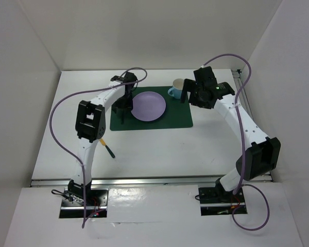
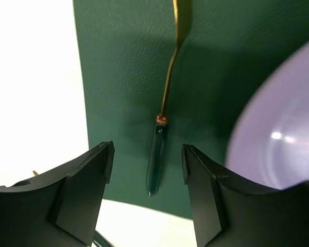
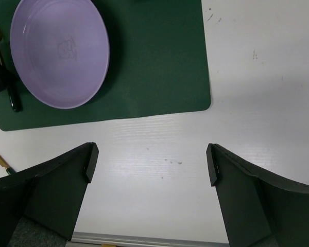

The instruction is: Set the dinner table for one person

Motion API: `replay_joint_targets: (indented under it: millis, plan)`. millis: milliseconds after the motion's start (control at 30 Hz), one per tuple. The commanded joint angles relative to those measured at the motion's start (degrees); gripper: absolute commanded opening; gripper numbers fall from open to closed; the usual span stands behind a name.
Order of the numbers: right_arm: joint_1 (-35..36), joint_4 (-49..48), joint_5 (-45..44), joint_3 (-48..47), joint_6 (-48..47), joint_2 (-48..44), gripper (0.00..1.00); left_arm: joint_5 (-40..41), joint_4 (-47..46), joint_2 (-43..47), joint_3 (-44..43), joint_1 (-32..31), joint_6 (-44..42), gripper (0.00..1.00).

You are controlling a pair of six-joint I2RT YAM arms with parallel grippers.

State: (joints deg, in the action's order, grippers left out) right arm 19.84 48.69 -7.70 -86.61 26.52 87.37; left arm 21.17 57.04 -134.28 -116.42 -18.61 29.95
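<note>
- White desk (image 1: 159,149), roughly square, fills the middle of the top view, with plain white walls on its left, far and right sides.
- A dark green placemat (image 1: 180,116) lies on the desk, nearer the far edge than the near edge and about midway between the left and right edges.
- A lilac plate (image 1: 148,106) sits at about the middle of the placemat.
- A pale blue mug (image 1: 177,87) stands on the placemat near its far edge, toward its right corner, just beside the right gripper.
- A utensil with a gold stem and dark green handle (image 2: 158,146) lies flat on the placemat's left strip, between the plate and the mat's left edge.
- A second, similar utensil (image 1: 109,150) lies on the bare desk toward the near left, beside the left arm. Its head cannot be made out.
- The left arm arches up from the near edge and bends down over the placemat's left side.
- The left gripper (image 2: 147,159) points downward with its jaws parted either side of the green handle, gaps showing on both sides, gripping nothing.
- The right arm reaches from the near right toward the far edge. The right gripper (image 3: 149,159) is spread wide and empty, with bare desk below it.
- Count: one placemat, one plate, one mug, two utensils, two arms.
</note>
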Motion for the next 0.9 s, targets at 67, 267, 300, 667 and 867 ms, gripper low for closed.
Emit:
replay_joint_targets:
  millis: [67, 267, 300, 667, 867]
  plan:
    - [2.4, 0.4, 0.8, -0.6, -0.8, -2.2, 1.0, 1.8, 4.6, 9.7, -8.1, -0.2, -0.9, 0.72]
    - [16.8, -4.9, 1.7, 1.2, -1.0, -0.5, 0.99, -1.1, 8.8, 19.7, -12.4, 5.3, -0.3, 0.75]
    - [19.1, -5.9, 2.3, 1.8, -0.9, 0.3, 0.99, -4.3, 8.8, 23.3, -10.6, 9.1, 1.1, 0.74]
    - [41.8, -17.9, 8.2, -14.8, -6.5, 30.0, 0.99, -8.9, 5.4, 47.1, 6.6, 20.3, 7.7, 0.75]
    - [44.3, -15.4, 7.7, -27.0, -8.2, 43.1, 0.94, -8.9, 6.0, 50.1, 5.4, 21.5, 7.1, 0.75]
